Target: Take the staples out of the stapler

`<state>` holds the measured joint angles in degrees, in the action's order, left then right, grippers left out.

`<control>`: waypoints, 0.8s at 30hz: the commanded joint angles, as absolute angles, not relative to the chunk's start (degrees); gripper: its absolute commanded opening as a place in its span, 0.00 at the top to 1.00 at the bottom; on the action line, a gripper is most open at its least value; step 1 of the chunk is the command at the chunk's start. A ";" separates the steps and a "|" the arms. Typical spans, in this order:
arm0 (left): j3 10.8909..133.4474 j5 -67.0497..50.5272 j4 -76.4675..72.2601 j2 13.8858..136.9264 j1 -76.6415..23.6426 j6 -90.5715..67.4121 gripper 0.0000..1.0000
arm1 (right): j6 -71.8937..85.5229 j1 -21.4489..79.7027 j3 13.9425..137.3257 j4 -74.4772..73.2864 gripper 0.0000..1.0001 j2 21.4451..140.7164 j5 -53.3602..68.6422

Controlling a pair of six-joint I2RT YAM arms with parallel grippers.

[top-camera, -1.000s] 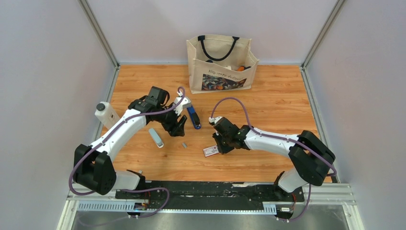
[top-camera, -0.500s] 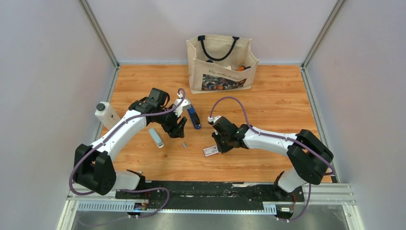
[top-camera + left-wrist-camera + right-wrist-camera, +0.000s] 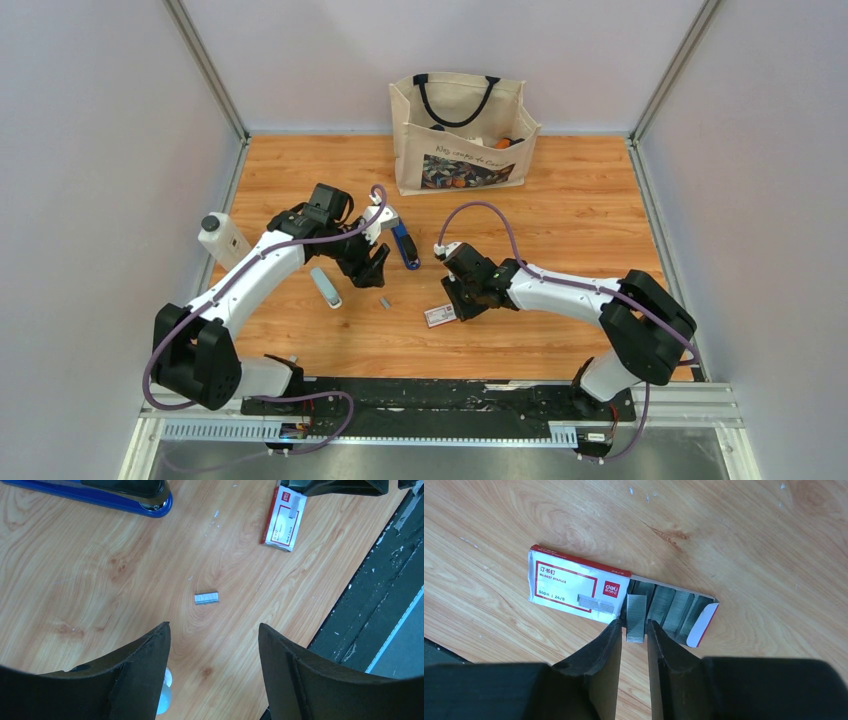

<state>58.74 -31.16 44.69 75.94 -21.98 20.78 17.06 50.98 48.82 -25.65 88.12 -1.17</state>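
Observation:
The blue stapler (image 3: 404, 245) lies on the table beside my left gripper (image 3: 366, 262); its end also shows in the left wrist view (image 3: 100, 495). My left gripper (image 3: 212, 630) is open and empty above a short silvery staple strip (image 3: 206, 598), which also shows in the top view (image 3: 384, 302). My right gripper (image 3: 633, 627) is opening around another staple strip (image 3: 636, 611) and letting go of it over the open end of the white-and-red box (image 3: 574, 585). Several more strips lie inside the box. In the top view my right gripper (image 3: 463, 298) is at the box (image 3: 440, 315).
A pale grey stick-like tool (image 3: 325, 287) lies left of the left gripper. A white bottle (image 3: 222, 238) stands at the table's left edge. A canvas tote bag (image 3: 460, 130) stands at the back. The black front rail (image 3: 380, 580) is close to the box.

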 commanded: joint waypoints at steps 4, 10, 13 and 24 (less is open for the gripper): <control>58.10 -31.46 43.59 73.92 -21.71 22.24 0.27 | 16.52 51.33 50.45 -24.79 0.71 86.66 -0.97; 58.18 -31.55 43.59 74.00 -21.62 22.15 0.27 | 16.26 51.42 51.06 -26.01 0.69 84.29 -1.23; 58.27 -31.38 43.42 74.09 -21.62 22.32 0.26 | 15.82 51.42 51.07 -26.80 0.68 81.84 -3.07; 59.68 -31.82 41.75 78.83 -22.67 20.30 0.28 | 16.61 51.33 43.33 -22.85 0.91 77.34 -0.97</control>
